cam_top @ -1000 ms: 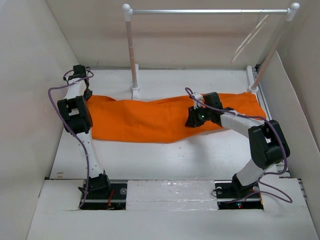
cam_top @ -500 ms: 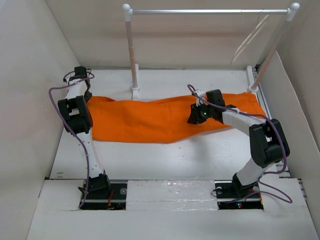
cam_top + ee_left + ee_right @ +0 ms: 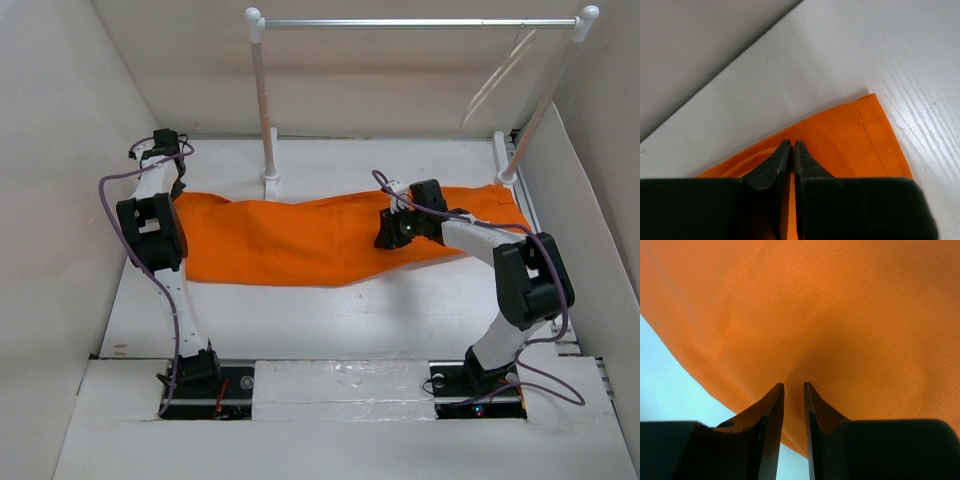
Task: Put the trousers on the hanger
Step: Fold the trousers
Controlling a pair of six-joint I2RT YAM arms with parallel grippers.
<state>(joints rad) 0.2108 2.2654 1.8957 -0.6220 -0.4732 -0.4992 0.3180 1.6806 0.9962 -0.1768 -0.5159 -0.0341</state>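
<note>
The bright orange trousers [image 3: 290, 240] lie flat across the table, running from left to right. The cream-white hanger [image 3: 497, 72] hangs at the right end of the rack bar, away from both grippers. My left gripper [image 3: 178, 190] is at the trousers' left end. In the left wrist view its jaws [image 3: 792, 145] are pressed together with orange cloth [image 3: 855, 135] between them, near a hemmed corner. My right gripper [image 3: 388, 236] sits on the trousers right of the middle. In the right wrist view its jaws [image 3: 793, 386] are slightly open over the cloth [image 3: 840, 305].
The white-posted rack [image 3: 262, 100] with its silver bar [image 3: 420, 22] stands at the back of the table. White walls close in on the left [image 3: 60, 150] and right. White table surface [image 3: 330, 310] shows in front of the trousers.
The right gripper has shifted slightly back on the cloth. The left wrist has moved a little to the right. The trousers lie much as before.
</note>
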